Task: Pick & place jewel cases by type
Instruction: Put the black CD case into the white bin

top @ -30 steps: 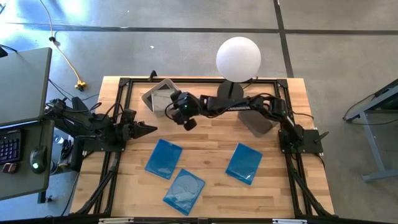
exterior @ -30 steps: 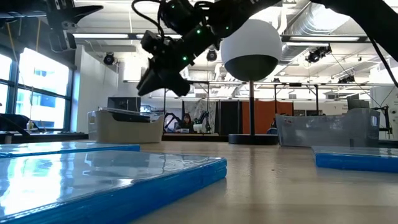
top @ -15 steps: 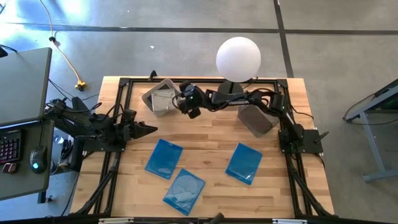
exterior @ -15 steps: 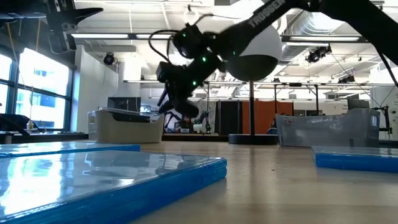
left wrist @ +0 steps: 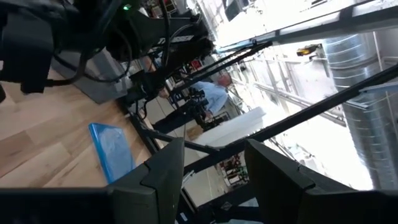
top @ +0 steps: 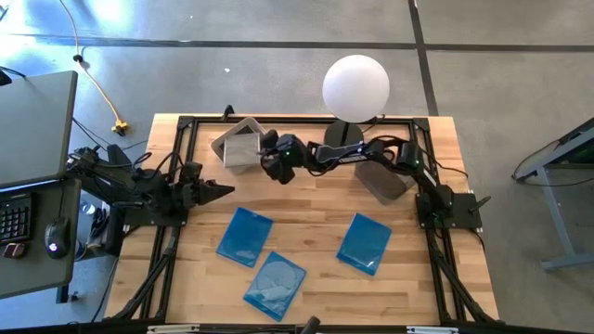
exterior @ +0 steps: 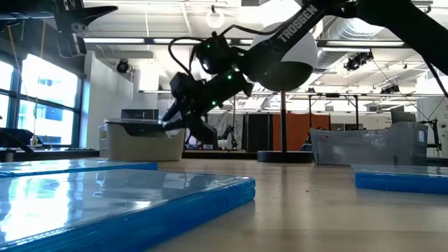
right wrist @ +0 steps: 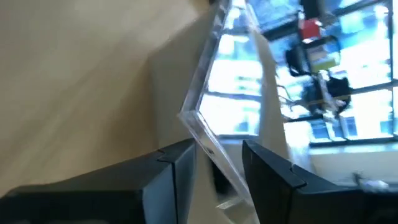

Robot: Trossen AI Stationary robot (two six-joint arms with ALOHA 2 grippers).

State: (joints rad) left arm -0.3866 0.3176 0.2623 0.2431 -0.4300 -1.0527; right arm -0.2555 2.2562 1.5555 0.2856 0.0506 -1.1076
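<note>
Three translucent blue jewel cases lie flat on the table's near half [top: 244,237] [top: 275,284] [top: 364,243]. My right gripper [top: 266,154] [right wrist: 217,149] reaches across the far side to the pale bin [top: 227,141] [exterior: 140,143], part open at a clear-edged dark jewel case [right wrist: 208,81]. A grey case [top: 243,148] rests inside that bin, and a dark edge [exterior: 136,124] shows above the bin's rim. My left gripper [top: 223,192] [left wrist: 214,149] waits open at the table's left edge. My right gripper has the jewel case edge-on between its two fingers [right wrist: 180,168]. One corner [right wrist: 188,118] sticks out ahead of them. The fingers slant down from the table's right toward the pale bin, with the case tilted. Whether its leading end touches the bin, I cannot tell.
A grey bin [top: 382,181] [exterior: 364,145] stands at the far right under my right arm. A white globe lamp [top: 355,86] on a dark stand rises at the far edge. Bare wood lies between the blue cases and the bins.
My right gripper has come down at the pale bin's rim. It has tipped from hanging high to slanting down toward the bin.
</note>
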